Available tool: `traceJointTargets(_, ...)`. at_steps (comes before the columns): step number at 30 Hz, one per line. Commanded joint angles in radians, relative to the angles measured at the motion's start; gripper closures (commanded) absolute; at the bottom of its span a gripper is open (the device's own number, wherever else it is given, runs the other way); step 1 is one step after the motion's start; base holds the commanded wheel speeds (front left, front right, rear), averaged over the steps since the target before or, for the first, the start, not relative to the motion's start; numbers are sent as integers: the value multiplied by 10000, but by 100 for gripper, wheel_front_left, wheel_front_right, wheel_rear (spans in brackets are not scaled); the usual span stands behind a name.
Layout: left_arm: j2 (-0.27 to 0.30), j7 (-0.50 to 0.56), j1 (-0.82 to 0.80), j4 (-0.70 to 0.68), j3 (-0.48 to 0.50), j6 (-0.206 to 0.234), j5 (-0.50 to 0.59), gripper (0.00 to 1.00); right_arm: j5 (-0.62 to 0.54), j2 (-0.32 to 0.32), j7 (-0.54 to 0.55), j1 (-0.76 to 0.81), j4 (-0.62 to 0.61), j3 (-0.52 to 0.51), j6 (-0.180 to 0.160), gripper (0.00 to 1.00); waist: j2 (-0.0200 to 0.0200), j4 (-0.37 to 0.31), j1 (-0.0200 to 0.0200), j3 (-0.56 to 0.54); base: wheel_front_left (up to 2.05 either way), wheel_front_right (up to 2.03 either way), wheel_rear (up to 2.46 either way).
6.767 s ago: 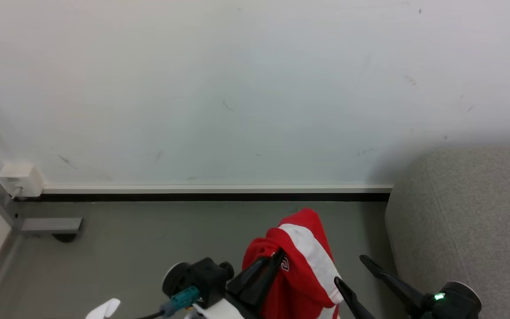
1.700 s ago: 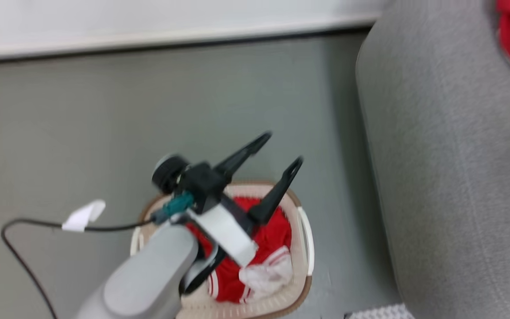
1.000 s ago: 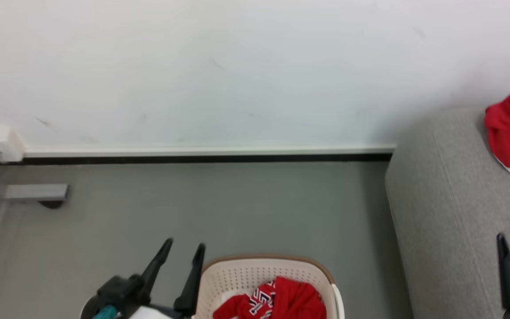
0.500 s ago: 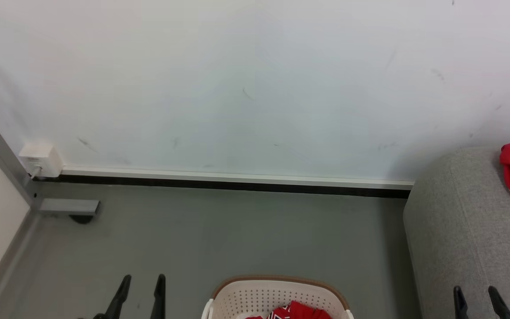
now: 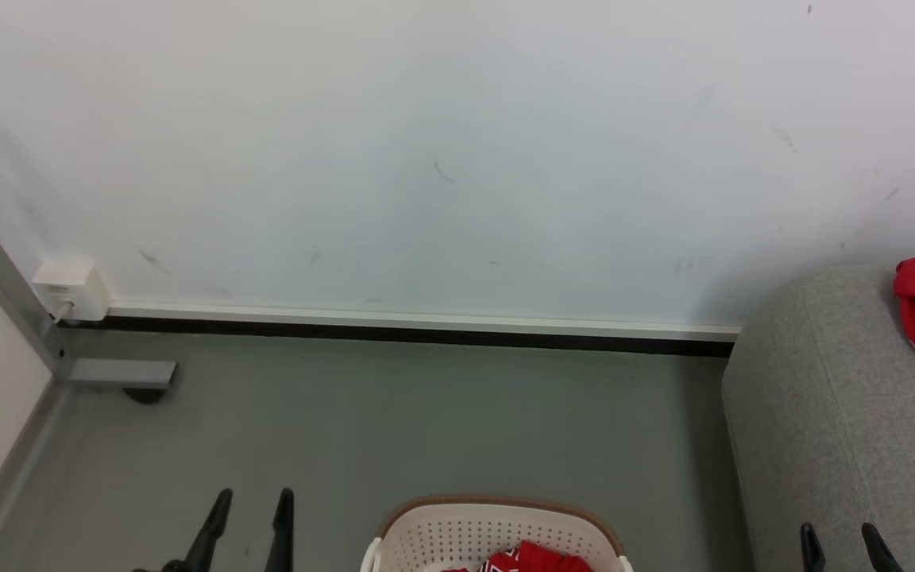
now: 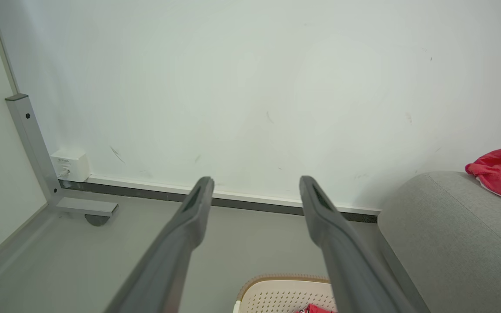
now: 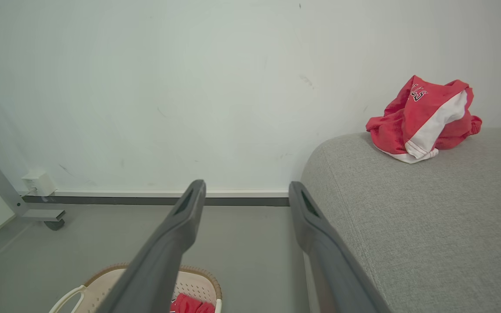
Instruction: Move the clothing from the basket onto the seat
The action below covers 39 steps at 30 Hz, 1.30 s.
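One red garment (image 7: 422,119) lies on the far part of the seat (image 7: 429,226), more clothing (image 5: 541,558) waits in the basket (image 5: 457,540), and the left gripper (image 5: 255,496) and right gripper (image 5: 839,532) hang spread and empty.

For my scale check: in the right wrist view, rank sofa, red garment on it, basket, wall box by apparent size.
1. sofa
2. red garment and basket: about alike; basket is cropped
3. wall box
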Motion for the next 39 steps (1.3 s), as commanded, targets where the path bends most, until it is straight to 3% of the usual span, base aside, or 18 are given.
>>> traceJointTargets(1,21,-1,-56,38,82,-56,165,0,9,4,-31,-21,31,-13,-22,0,-1,-20,-1,6,0,0,0)
traceJointTargets(12,1,-1,-246,-53,3,-159,148,0,36,-58,-30,-297,-344,16,-22,0,-1,-256,-1,242,0,0,0)
traceJointTargets(19,2,-1,-673,341,-587,-228,7,0,88,-211,-30,-622,-773,126,-22,0,-1,-613,-1,719,0,0,0)
traceJointTargets(26,7,167,-2340,2031,-1945,-349,284,0,208,-333,-17,-1554,-1565,127,-22,0,-1,-1105,-1,2284,0,0,0)
traceJointTargets(39,633,2438,-5855,4550,-3969,-398,414,0,440,-42,-18,-4069,-2724,395,-22,0,-1,-2296,-1,5833,0,0,0)
